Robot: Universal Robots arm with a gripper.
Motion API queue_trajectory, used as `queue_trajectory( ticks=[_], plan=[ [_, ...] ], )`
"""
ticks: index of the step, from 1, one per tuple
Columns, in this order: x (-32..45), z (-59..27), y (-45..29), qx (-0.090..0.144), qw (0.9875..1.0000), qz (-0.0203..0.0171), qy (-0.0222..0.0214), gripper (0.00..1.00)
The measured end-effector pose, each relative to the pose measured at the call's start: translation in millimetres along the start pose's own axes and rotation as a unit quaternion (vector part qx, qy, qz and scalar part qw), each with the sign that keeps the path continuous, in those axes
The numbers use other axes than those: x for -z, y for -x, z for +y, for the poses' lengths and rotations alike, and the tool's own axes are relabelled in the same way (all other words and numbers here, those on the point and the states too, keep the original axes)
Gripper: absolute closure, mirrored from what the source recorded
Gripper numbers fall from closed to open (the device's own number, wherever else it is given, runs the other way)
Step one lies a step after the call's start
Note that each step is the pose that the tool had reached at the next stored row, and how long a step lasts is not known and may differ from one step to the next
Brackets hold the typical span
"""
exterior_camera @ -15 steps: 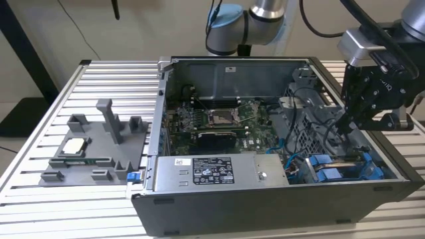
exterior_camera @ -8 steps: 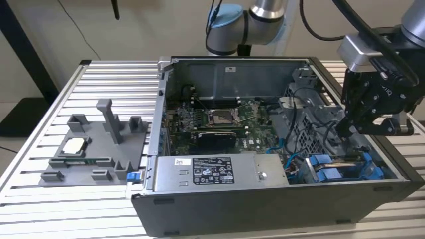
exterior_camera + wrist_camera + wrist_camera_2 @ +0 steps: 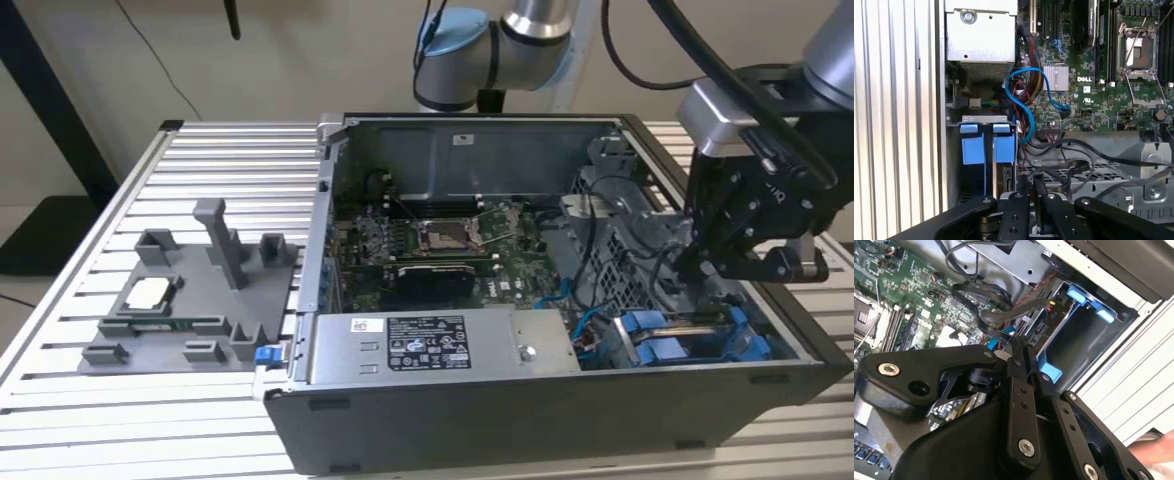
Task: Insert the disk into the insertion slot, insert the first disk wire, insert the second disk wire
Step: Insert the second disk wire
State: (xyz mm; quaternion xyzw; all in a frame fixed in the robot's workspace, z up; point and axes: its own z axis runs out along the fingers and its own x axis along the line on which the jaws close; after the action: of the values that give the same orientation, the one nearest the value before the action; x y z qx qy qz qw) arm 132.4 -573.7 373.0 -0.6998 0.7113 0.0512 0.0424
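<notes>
Exterior view: a black two-fingered gripper (image 3: 705, 268) on the robot arm hangs inside an open dark grey computer case (image 3: 534, 420) on a slatted aluminium desk (image 3: 200, 160), just past the end of the grey labelled power-supply box (image 3: 441, 345) on the exterior view's right and higher than it. The insertion slot (image 3: 694, 322), a grey sheet-metal bay with bright blue plastic fittings, sits right beside that box, below the gripper; in both wrist views the bay (image 3: 1079, 340) (image 3: 985, 120) lies close ahead of the fingertips. The jaws are drawn together, and whether they pinch one of the loose black cables (image 3: 989, 315) that trail beside the bay, away from the power-supply box, cannot be told. Nor can it be told whether the blue-framed disk is already seated among the fittings. Judging by this pose, the work in hand is at the bay's mouth, likely with a wire. Doing it well would seem to call for squaring the connector to its socket before pressing, a slow straight push, and keeping the fingers off the thin blue data cable (image 3: 1026, 100) looped near the power-supply box, which could snag.
</notes>
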Motion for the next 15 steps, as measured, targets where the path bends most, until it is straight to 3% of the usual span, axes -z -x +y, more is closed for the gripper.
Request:
queue_trajectory(
  ticks=[9,10,15],
  plan=[
    [-6.5,-0.1,-3.1,0.0,1.0,0.0,0.0,0.84],
    [-9.8,-0.2,-4.1,0.0,1.0,0.0,0.0,0.84],
    [-10.9,-0.2,-6.3,0.0,1.0,0.0,0.0,0.84]
  ],
)
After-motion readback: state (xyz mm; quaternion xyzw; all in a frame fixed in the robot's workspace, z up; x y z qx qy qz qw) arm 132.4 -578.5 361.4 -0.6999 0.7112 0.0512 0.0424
